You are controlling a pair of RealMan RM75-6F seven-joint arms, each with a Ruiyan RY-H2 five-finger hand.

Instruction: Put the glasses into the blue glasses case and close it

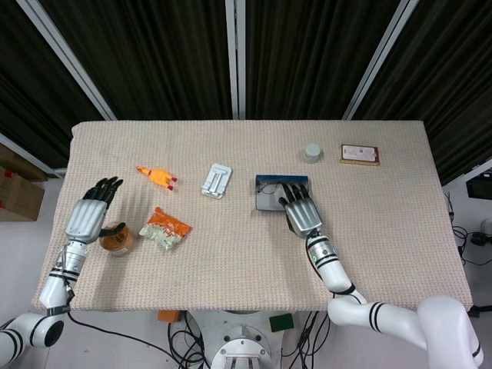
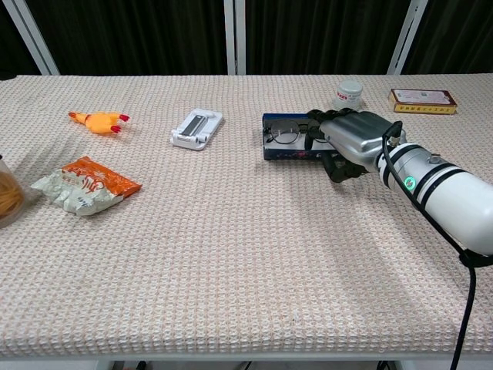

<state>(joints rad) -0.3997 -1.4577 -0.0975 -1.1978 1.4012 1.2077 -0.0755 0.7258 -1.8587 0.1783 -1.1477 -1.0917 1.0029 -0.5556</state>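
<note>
The blue glasses case (image 1: pixel 267 194) (image 2: pixel 286 153) lies open at the table's middle right, with the glasses (image 2: pixel 286 136) inside its far half. My right hand (image 1: pixel 301 213) (image 2: pixel 348 137) holds the case's near flap, fingers over it and thumb under, and the flap is raised and folded toward the glasses. The hand hides the case's right part. My left hand (image 1: pixel 91 214) hovers open at the table's left edge, above an amber jar (image 1: pixel 117 240), and holds nothing.
A yellow rubber chicken (image 1: pixel 156 176) (image 2: pixel 98 121), a snack bag (image 1: pixel 166 228) (image 2: pixel 83 185) and a white stand (image 1: pixel 217 181) (image 2: pixel 197 128) lie left of the case. A small grey pot (image 1: pixel 312 152) (image 2: pixel 348 95) and a flat box (image 1: pixel 359 154) (image 2: pixel 422 99) sit behind it.
</note>
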